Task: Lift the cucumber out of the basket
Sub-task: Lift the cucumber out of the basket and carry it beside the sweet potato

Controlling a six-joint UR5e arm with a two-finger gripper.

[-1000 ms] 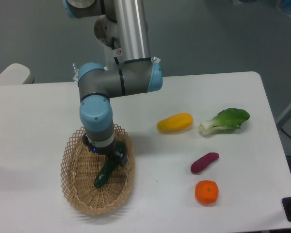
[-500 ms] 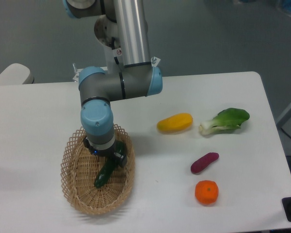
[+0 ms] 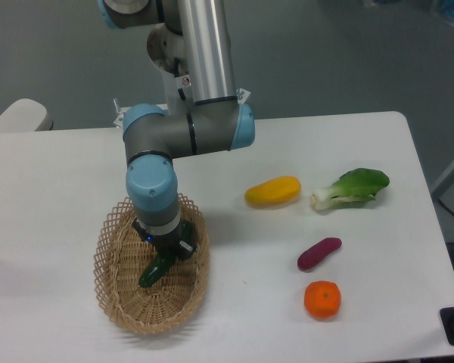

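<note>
Reaching down into the basket [image 3: 113, 299], our gripper [image 3: 169, 253] has its fingers clenched around the middle of the cucumber [image 3: 156, 270]. We see the cucumber tilted inside the basket, its lower end pointing down toward the woven floor. On the table [image 3: 53, 174] to the right lie a yellow fruit [image 3: 272, 191], a bok choy [image 3: 352, 187], a purple vegetable [image 3: 318, 253] and an orange [image 3: 322, 299].

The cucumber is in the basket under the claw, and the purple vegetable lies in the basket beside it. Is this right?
Not quite. The cucumber is in the basket under the claw, but the purple vegetable lies on the white table, to the right of the basket, just above the orange. The camera view shows this.
</note>
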